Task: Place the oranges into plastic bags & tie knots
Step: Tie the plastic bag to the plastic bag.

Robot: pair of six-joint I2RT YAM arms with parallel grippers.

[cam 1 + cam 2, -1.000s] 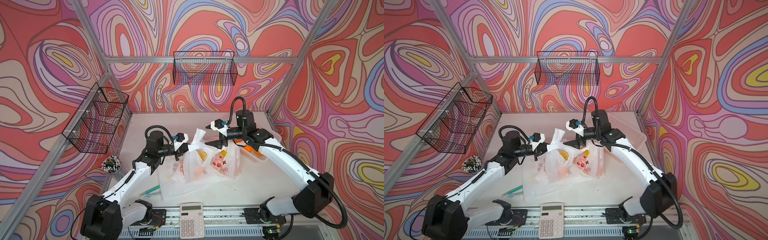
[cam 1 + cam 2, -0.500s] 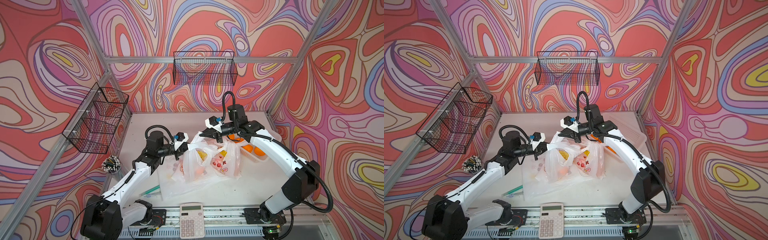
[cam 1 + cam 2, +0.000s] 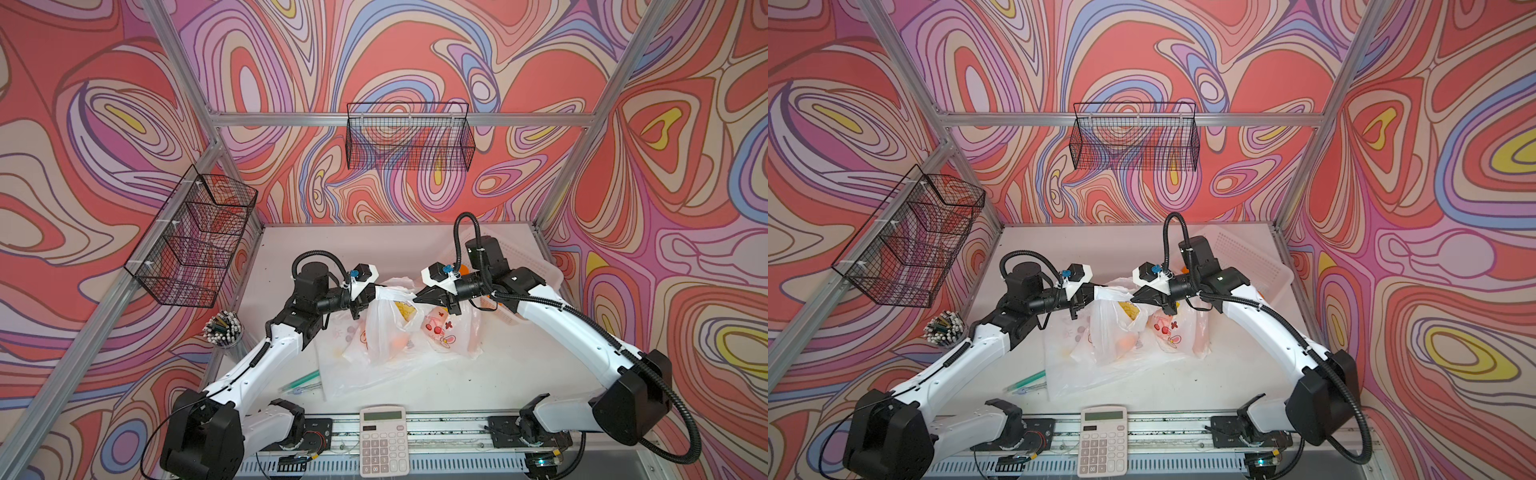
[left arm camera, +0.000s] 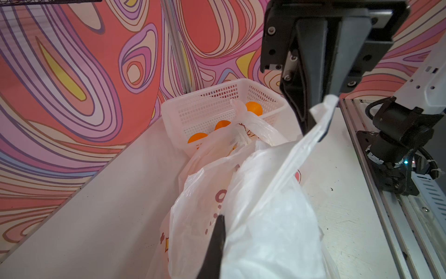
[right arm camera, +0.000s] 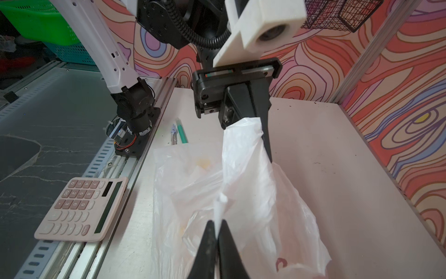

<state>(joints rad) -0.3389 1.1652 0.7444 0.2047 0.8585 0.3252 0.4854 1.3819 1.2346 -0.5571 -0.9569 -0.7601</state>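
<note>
The plastic bag (image 3: 388, 332) stands in the middle of the table (image 3: 498, 374) with an orange (image 3: 398, 341) inside, strung between both arms: the left claw (image 3: 372, 294) is clamped on one handle (image 5: 241, 135), the right claw (image 3: 417, 296) pinches the other. Thin, slippery film, light load; I'd grip the bunched handles, not the flimsy sides

Translucent bags (image 3: 390, 332) upright (handles (image 5: 241, 140) taut), orange (image 3: 400, 341) inside

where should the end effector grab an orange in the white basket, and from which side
Across the round middle of an orange, coming down from above: the white basket has perforated walls closing off every side, so only its open top looks reachable.
</note>
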